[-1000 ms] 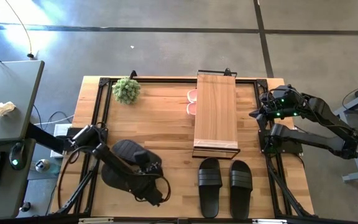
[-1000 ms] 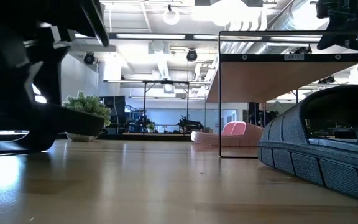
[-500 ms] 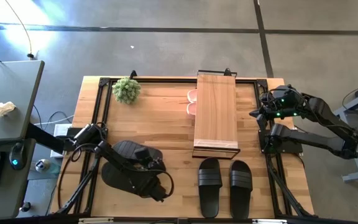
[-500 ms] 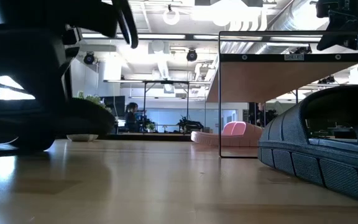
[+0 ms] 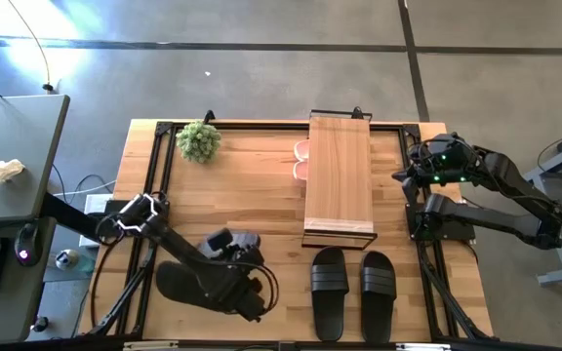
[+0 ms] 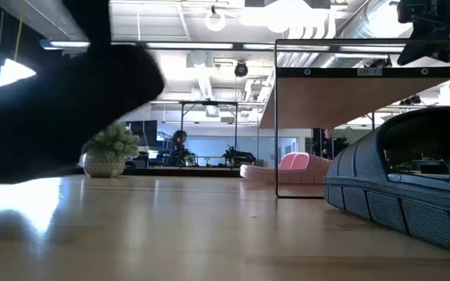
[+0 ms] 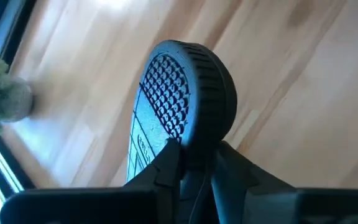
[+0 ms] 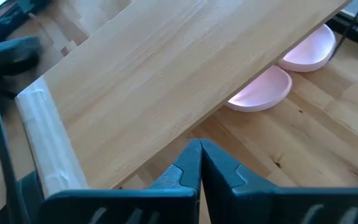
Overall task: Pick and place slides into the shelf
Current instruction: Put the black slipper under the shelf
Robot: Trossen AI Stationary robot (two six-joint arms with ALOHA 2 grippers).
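Note:
My left gripper (image 5: 234,246) is over the table's near left part, shut on a black slide (image 7: 185,106) that it holds clear of the wood. A second black slide (image 5: 188,283) lies flat on the table just below it. Another black pair (image 5: 330,292) (image 5: 379,288) lies side by side in front of the shelf (image 5: 340,175). Two pink slides (image 8: 263,90) sit under the shelf's plank, poking out on its left side (image 5: 301,161). My right gripper (image 8: 201,155) is shut with nothing in it and hangs by the shelf's right side (image 5: 403,177). My left gripper pinches the black slide between its two fingers, one fingertip (image 7: 165,163) on the ridged sole (image 7: 160,134) and the other on the opposite face. The slide stands on edge, lifted clear, and its rounded end (image 7: 194,59) points away from the fingers.
A small potted plant (image 5: 199,141) stands at the far left of the table. Black frame rails (image 5: 154,175) run along the table's edges. In the low view one black slide (image 6: 397,187) fills the near right. Bare wood lies between the plant and the shelf.
My left gripper has shut on one of the two black slides at the near left and risen with it, rolling as it went. That slide has left the table and turned onto its edge. The other black slide beside it stayed in place.

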